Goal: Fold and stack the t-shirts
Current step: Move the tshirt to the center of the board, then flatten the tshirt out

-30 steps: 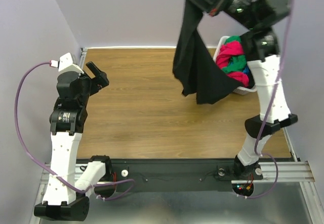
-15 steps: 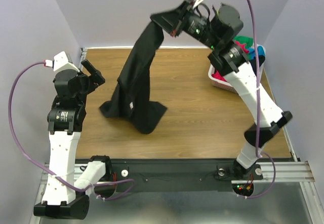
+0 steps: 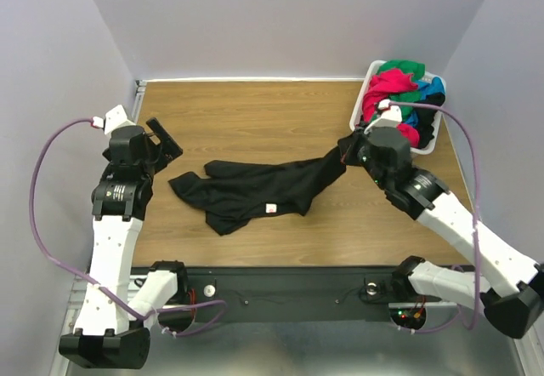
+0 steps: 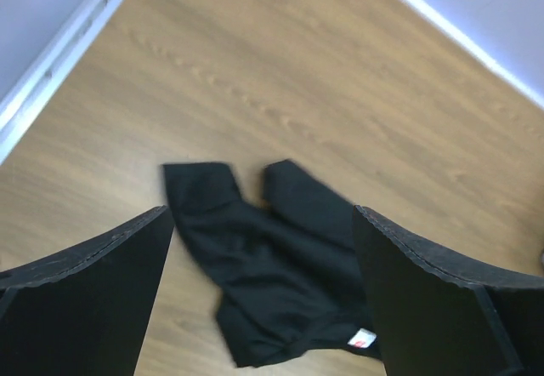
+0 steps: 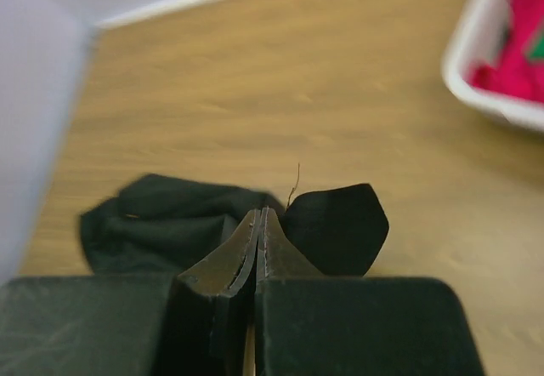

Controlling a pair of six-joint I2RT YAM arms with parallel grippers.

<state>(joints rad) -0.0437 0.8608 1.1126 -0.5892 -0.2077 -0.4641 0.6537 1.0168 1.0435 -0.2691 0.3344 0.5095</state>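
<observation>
On the table (image 3: 255, 108), drag the black t-shirt (image 3: 255, 190) flat, seemingly pinched in the closed right gripper (image 5: 257, 219); pin it with the wide-spread left gripper (image 4: 262, 216).

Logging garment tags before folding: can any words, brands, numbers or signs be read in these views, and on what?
None legible.
White neck label on the black t-shirt: too small and blurred to read; only a reddish mark shows.
Basket: no text visible.

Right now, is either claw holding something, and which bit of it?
The right claw is pinched shut on the black t-shirt, at its bunched end nearest the basket. The left claw is open and holds nothing.
</observation>
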